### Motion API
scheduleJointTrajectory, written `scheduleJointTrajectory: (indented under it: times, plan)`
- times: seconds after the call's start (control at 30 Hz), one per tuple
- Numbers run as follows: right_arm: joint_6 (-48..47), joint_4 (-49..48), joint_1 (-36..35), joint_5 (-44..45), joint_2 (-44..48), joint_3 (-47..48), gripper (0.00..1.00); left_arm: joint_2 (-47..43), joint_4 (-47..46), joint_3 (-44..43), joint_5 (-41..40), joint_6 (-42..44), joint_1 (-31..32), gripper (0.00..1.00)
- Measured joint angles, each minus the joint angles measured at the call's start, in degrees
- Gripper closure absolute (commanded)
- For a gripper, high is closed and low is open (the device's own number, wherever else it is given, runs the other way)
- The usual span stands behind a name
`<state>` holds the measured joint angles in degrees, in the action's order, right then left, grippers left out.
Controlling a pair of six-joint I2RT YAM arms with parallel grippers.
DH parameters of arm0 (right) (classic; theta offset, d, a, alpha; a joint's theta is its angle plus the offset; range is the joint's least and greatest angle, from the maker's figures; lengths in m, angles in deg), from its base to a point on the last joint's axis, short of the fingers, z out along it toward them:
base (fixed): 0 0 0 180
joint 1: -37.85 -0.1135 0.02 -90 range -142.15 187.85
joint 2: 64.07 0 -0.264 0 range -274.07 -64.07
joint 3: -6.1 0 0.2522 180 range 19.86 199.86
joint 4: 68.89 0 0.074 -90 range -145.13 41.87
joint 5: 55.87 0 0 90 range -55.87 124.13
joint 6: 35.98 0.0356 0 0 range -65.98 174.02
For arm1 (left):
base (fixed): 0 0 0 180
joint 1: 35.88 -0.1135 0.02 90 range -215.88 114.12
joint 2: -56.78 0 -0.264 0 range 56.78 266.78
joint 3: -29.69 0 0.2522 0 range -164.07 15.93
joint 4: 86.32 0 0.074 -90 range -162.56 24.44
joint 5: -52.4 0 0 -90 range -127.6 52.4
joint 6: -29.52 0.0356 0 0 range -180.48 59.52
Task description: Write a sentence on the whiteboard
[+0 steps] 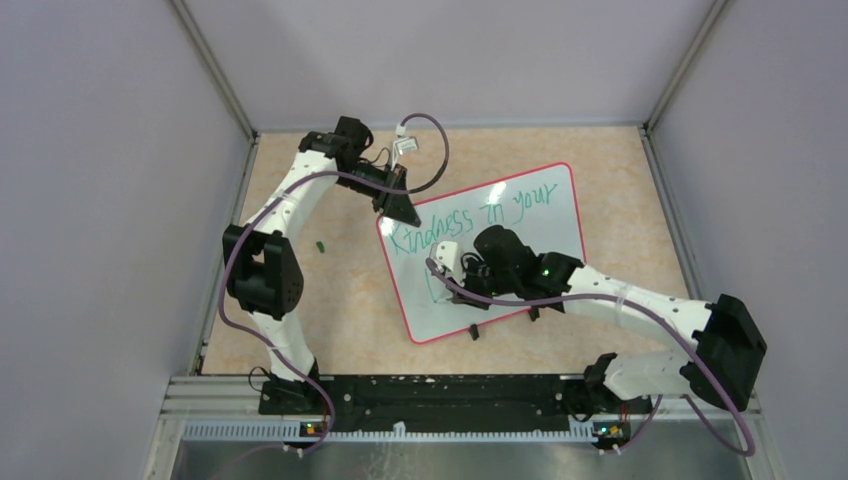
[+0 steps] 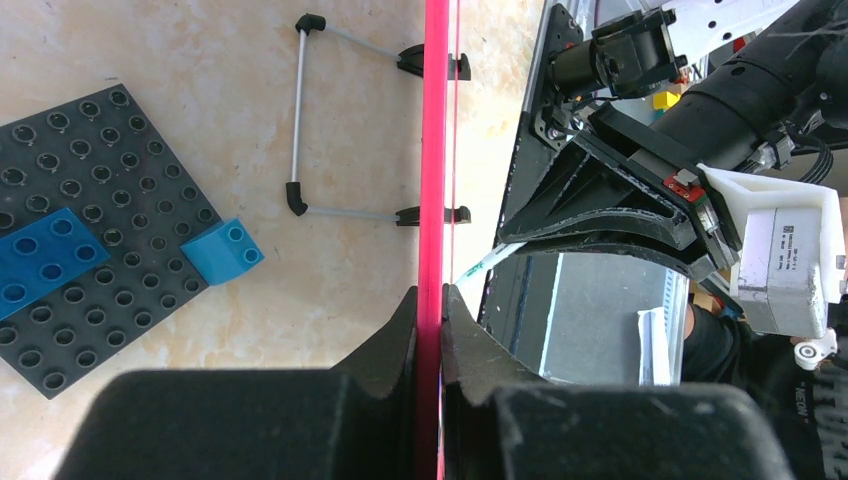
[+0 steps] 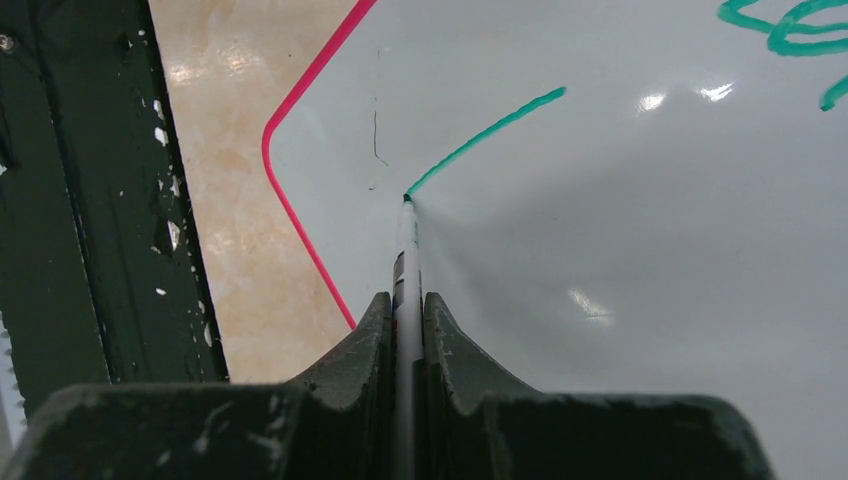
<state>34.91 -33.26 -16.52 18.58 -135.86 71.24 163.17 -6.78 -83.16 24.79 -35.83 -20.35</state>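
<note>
The whiteboard point(image 1: 560, 225) lies tilted on the table, white with a red-pink rim. The sentence point(image 1: 470, 212) reads "Kindness in your" in teal on the top line. My left gripper point(image 1: 398, 208) is shut on the board's far left edge; in the left wrist view its jaws point(image 2: 432, 300) clamp the red rim point(image 2: 434, 150). My right gripper point(image 1: 450, 262) is over the board's left part, shut on a white marker point(image 3: 405, 250). The marker tip touches the board at the end of a fresh teal stroke point(image 3: 480, 135) below the first line.
A dark grey plate with blue bricks point(image 2: 100, 220) lies beside the board. Two black clips point(image 2: 430, 62) and a wire stand point(image 2: 297, 110) sit at the board's rim. A small green cap point(image 1: 321, 244) lies left of the board. The black base rail point(image 3: 80, 200) runs along the near edge.
</note>
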Motion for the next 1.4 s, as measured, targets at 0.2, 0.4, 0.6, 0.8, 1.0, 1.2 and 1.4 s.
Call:
scheduleJointTrajectory:
  times: [0.2, 0.4, 0.6, 0.8, 1.0, 1.2, 1.4]
  plan:
    - [-0.2, 0.2, 0.0, 0.0, 0.0, 0.0, 1.0, 0.0, 0.0, 0.0, 0.0, 0.0, 0.0, 1.0]
    - [0.3, 0.2, 0.0, 0.4, 0.0, 0.3, 1.0, 0.0, 0.0, 0.0, 0.0, 0.0, 0.0, 1.0]
    - [0.7, -0.5, 1.0, 1.4, 0.0, 2.4, 1.0, 0.0, 0.0, 0.0, 0.0, 0.0, 0.0, 1.0]
    - [1.3, -1.1, 2.7, 1.1, 0.0, 3.7, 1.0, 0.0, 0.0, 0.0, 0.0, 0.0, 0.0, 1.0]
    - [1.2, -0.7, 3.3, 0.7, 0.2, 3.8, 1.0, 0.0, 0.0, 0.0, 0.0, 0.0, 0.0, 1.0]
    - [0.4, 1.1, 3.8, 0.5, 1.3, 3.1, 1.0, 0.0, 0.0, 0.0, 0.0, 0.0, 0.0, 1.0]
    - [-0.8, 3.6, 2.8, -0.6, 1.6, 1.1, 1.0, 0.0, 0.0, 0.0, 0.0, 0.0, 0.0, 1.0]
